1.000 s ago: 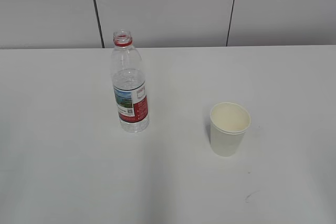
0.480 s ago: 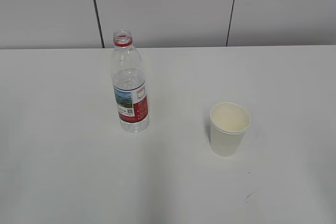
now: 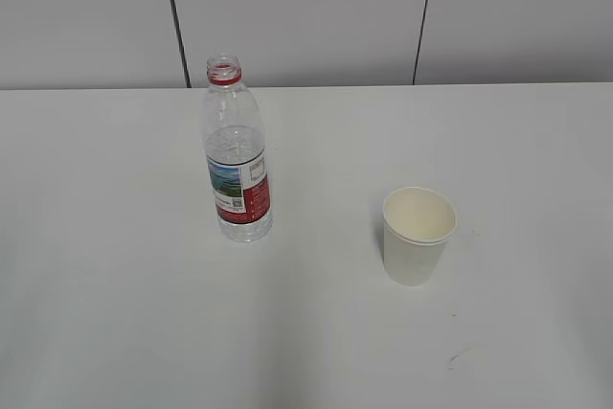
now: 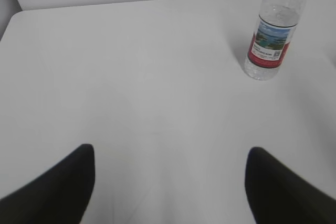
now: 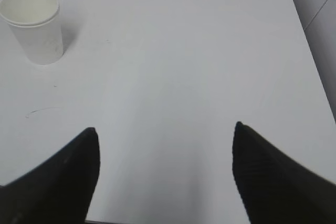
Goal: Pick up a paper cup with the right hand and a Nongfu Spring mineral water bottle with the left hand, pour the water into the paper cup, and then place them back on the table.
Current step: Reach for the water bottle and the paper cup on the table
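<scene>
Both jaws spread wide, empty; right hand (image 5: 165, 182) should straddle paper cup (image 5: 34, 24) mid-wall, squeeze lightly; left hand (image 4: 168, 187) square on bottle (image 4: 274, 30) label.

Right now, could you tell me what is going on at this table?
Nothing is being handled yet. The Nongfu Spring mineral water bottle stands upright and uncapped on the table, with the paper cup upright to its right, apart from it. The left gripper and right gripper are both open, each well short of its object.
</scene>
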You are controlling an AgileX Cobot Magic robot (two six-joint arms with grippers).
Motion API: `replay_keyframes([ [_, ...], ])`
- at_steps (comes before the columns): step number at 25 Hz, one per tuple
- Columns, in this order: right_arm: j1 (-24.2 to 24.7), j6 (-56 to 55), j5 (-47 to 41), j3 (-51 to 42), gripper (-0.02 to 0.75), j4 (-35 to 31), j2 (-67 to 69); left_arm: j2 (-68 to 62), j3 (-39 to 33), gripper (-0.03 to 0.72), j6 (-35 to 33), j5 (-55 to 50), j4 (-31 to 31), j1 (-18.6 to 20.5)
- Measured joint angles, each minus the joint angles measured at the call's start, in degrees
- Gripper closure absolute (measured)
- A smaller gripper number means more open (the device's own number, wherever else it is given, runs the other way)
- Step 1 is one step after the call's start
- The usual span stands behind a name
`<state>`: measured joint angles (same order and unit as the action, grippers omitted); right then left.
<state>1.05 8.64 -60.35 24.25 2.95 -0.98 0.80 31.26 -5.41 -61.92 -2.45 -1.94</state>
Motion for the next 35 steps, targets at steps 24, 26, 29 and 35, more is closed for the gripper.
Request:
replay_keyframes([
  [24, 0.0, 0.0, 0.6, 0.1, 0.156, 0.1, 0.0, 0.0, 0.0, 0.161, 0.0, 0.2, 0.1, 0.0],
  [26, 0.0, 0.2, 2.4, 0.5, 0.156, 0.3, 0.0, 0.0, 0.6, 0.167, 0.0, 1.6, 0.1, 0.0],
  [29, 0.0, 0.5, 9.3, 0.4, 0.156, 0.5, 0.0, 0.0, 1.1, 0.185, 0.0, 10.1, 0.1, 0.0],
  [35, 0.0, 0.5, 22.2, -4.3, 0.156, 0.5, 0.0, -4.7, -6.3, 0.220, 0.0, 29.0, 0.1, 0.0],
])
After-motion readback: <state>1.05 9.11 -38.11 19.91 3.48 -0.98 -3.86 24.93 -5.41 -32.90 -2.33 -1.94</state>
